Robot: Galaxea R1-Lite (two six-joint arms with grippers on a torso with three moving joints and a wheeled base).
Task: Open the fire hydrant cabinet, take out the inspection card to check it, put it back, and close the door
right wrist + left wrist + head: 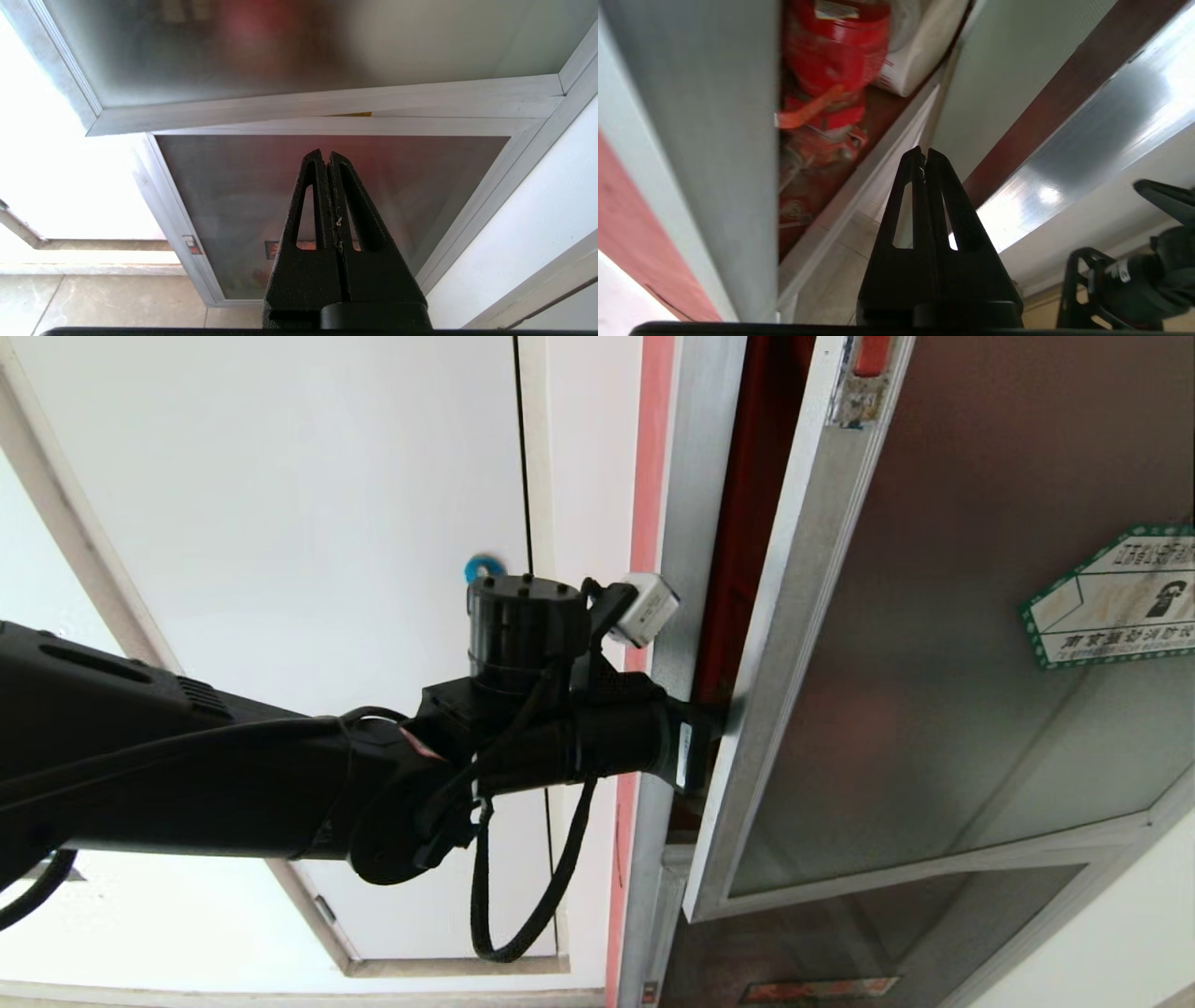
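Observation:
The fire hydrant cabinet (677,523) is a silver frame with a red inside. Its door (934,644), frosted glass in an aluminium frame with a green-bordered sticker (1111,597) and a red latch (873,355), stands slightly ajar. My left gripper (721,717) is shut with nothing in it, its tips pushed into the gap behind the door's free edge. The left wrist view shows the shut gripper (923,151) between the frame post (714,140) and the door edge (1087,140), with a red valve (831,46) and white hose (920,46) inside. The inspection card is out of view.
A white door (280,569) with a blue round lock (483,567) is left of the cabinet. My right gripper (325,154) hangs parked and shut below the door, facing the smaller dark glass panel (233,186). Tiled floor (93,298) lies underneath.

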